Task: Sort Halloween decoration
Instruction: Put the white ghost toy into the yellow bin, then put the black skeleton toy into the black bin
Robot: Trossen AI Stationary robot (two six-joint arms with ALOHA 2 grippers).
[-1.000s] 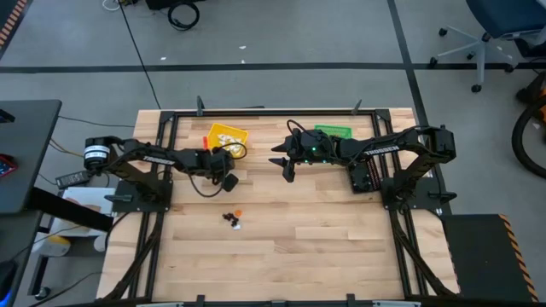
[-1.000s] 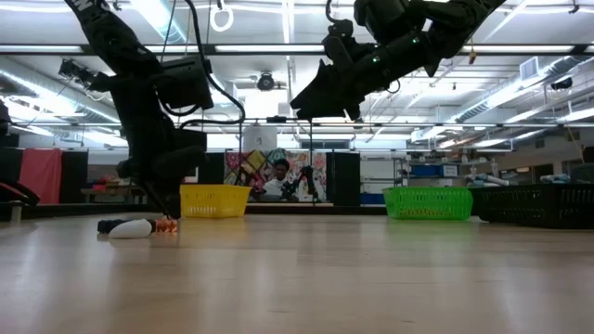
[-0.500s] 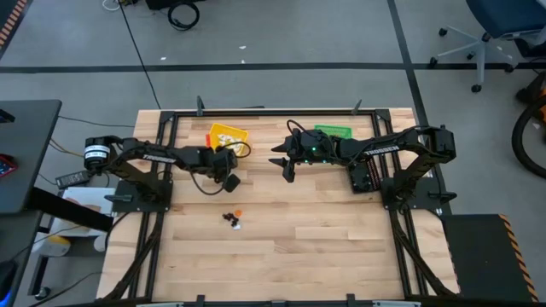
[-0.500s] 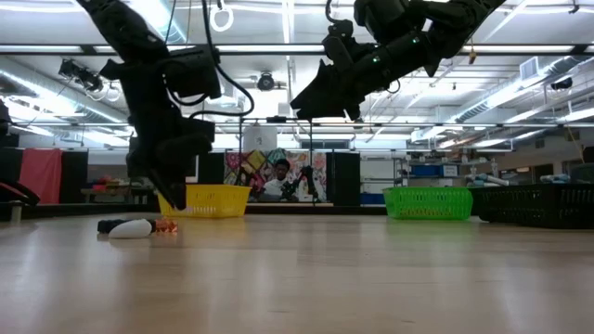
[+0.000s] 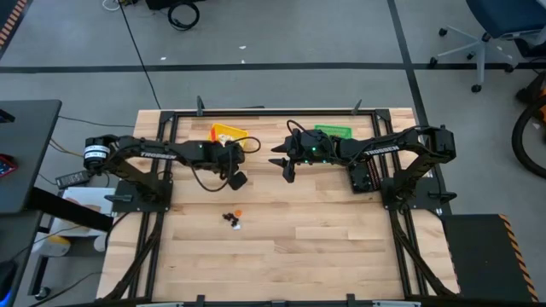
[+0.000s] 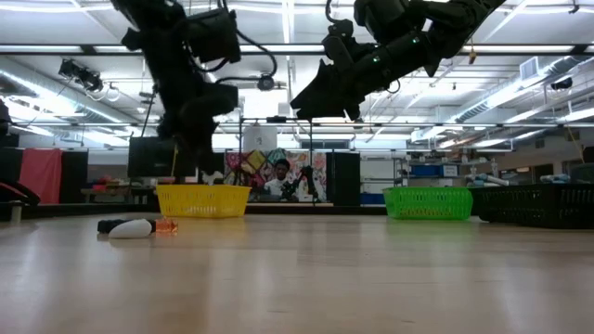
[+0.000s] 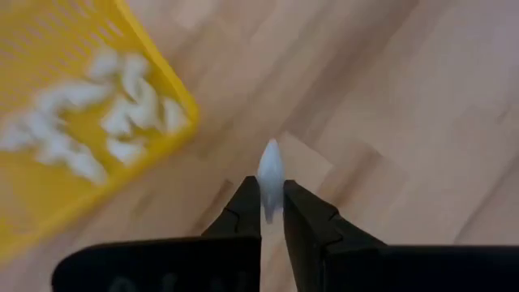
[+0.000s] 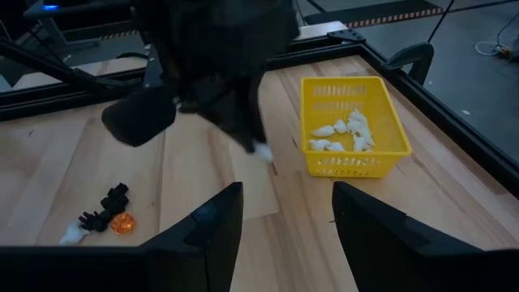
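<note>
- The left gripper is clenched on a white trinket, pinched between the fingertips with its pointed end sticking out past them.
- The trinket's long axis runs in line with the fingers; it is a small pale sliver, too blurred to make out further.
- Landmark: the yellow bin. In the high view the left gripper hangs above the table just beside the bin, on the side nearer the table's middle and front, not yet over its rim.
- So the move ahead, as I judge it, is a short carry back toward the bin, then a release over the opening.
- The bin already holds several white pieces, so white seems to belong there.
- The left arm is clearly the nearer to the bin; the right gripper hovers farther from it, toward the table's middle, its fingers spread and holding nothing.
- Still unsorted: a small pile in front of the bin, well apart from it, with black pieces, one orange piece and one white piece touching or nearly so.
- Green bin stands along the same back edge, beyond the right gripper from the yellow one.
</note>
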